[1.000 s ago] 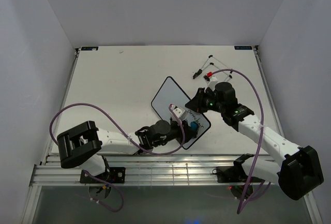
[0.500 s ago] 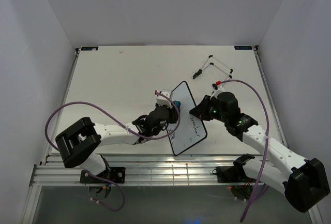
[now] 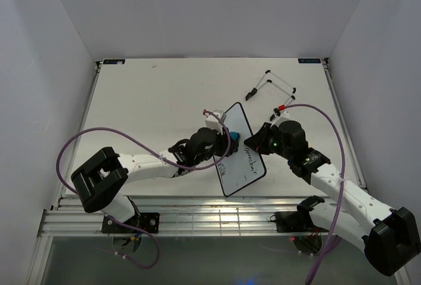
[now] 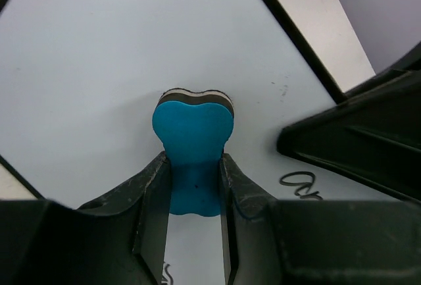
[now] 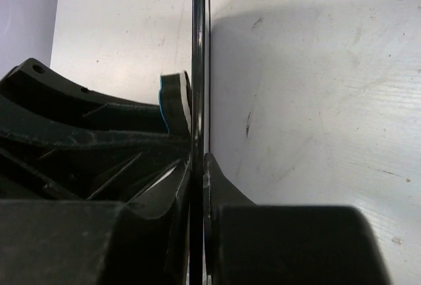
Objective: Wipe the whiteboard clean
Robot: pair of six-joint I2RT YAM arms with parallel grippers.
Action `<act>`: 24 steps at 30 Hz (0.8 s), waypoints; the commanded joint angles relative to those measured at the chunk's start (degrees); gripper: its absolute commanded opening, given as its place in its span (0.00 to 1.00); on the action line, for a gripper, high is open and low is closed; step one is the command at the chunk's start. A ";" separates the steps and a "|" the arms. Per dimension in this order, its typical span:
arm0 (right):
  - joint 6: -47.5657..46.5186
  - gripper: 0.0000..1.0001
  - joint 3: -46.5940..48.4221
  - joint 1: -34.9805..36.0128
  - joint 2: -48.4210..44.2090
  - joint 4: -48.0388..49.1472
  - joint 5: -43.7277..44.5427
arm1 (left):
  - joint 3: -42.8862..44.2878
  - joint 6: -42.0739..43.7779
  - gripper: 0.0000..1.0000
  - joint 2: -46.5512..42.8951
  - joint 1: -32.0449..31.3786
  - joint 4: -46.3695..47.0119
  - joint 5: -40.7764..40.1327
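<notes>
on white table [image 3: 145, 101] | left end effector [image 4: 195, 166] grips eraser [image 4: 193, 124] | right end effector [image 5: 197, 163] clamps whiteboard [image 3: 240, 166]

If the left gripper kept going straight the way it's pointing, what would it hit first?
The whiteboard: the blue eraser held in the left gripper appears to touch its surface, so there looks to be no free room ahead.

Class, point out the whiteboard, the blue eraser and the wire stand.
whiteboard [image 3: 241, 166], top external view, white face below the handwriting.
eraser [image 4: 193, 141], left wrist view, middle of its blue handle.
wire stand [image 3: 250, 94], top external view, black foot at its near end.
</notes>
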 commanded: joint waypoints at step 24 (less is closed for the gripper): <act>-0.28 0.08 0.13 2.38 -2.13 10.89 9.34 | 15.72 -15.64 0.00 5.95 -5.58 -28.36 17.09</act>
